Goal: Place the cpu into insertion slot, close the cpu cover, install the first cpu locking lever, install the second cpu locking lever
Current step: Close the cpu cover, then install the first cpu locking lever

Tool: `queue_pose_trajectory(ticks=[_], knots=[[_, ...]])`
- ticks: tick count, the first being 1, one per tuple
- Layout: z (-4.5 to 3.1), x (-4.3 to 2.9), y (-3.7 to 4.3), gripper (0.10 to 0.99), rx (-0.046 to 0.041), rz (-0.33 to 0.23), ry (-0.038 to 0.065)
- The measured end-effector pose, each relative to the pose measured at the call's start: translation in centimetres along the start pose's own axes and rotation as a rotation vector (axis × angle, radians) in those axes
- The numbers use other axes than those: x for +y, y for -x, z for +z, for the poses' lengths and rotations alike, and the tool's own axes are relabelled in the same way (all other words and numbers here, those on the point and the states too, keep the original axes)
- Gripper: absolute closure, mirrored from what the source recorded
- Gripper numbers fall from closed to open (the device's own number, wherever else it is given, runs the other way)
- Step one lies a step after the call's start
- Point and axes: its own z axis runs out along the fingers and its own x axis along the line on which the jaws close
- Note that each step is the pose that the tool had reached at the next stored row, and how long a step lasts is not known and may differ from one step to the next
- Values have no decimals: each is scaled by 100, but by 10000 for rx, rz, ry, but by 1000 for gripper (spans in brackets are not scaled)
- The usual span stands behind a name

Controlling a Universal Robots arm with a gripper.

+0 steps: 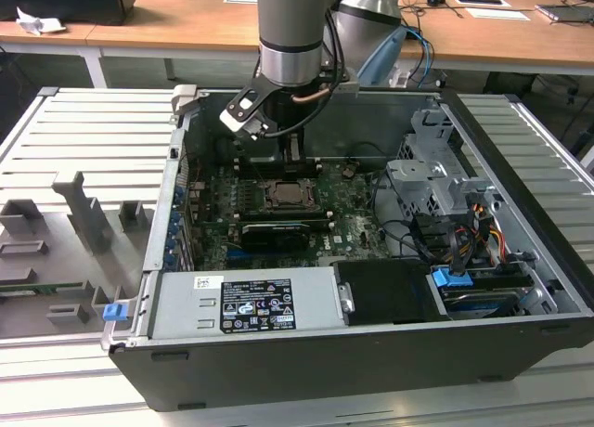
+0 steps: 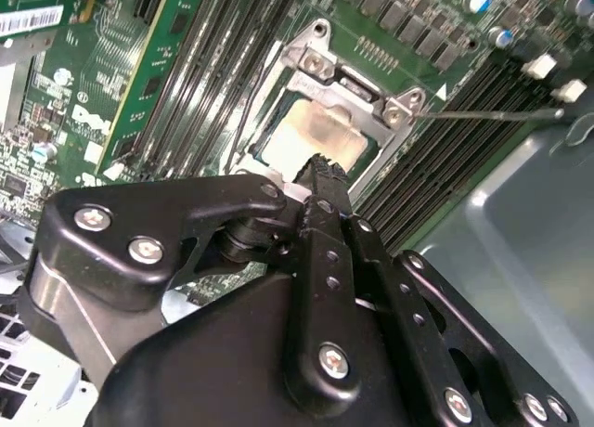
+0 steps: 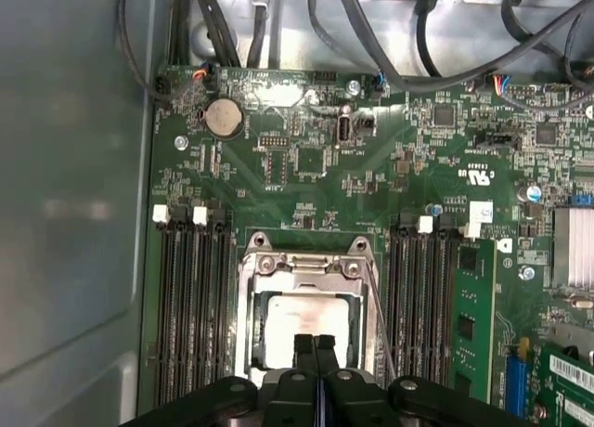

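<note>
The cpu (image 3: 302, 317) (image 2: 320, 135), a pale silver-beige square, lies in the insertion slot (image 1: 286, 195) on the green board. The silver cpu cover (image 3: 302, 265) (image 2: 357, 88) lies flat around it, and the chip shows through its cut-out. A thin wire lever (image 2: 492, 114) (image 3: 380, 311) sticks out from one side of the socket, and another lever (image 2: 243, 102) runs along the opposite side. My gripper (image 3: 314, 342) (image 1: 292, 148) hangs just above the socket's edge, its black fingertips (image 2: 320, 167) shut together with nothing between them.
Black memory slots (image 3: 190, 306) flank the socket on both sides. Inside the open case sit a grey drive cage (image 1: 432, 172), cables (image 1: 464, 232) and a power supply box (image 1: 246, 302). Grey fixtures (image 1: 83, 213) stand on the ribbed table at the exterior view's left.
</note>
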Motion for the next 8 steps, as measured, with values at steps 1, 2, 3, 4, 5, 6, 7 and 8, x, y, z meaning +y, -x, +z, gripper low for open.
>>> queue_pose_trajectory(ticks=[1,2,3,4,5,6,7,8], knots=[[-1,-15,-1,980,0,0,0],[-1,-26,-3,980,0,-1,-1],[-2,-36,-4,980,0,-1,0],[-2,-44,-5,980,0,-1,0],[-3,-57,-7,980,0,0,0],[-3,-60,-7,980,1,-1,1],[-16,-60,-7,980,-1,-2,-1],[-46,-58,-7,980,0,-1,0]])
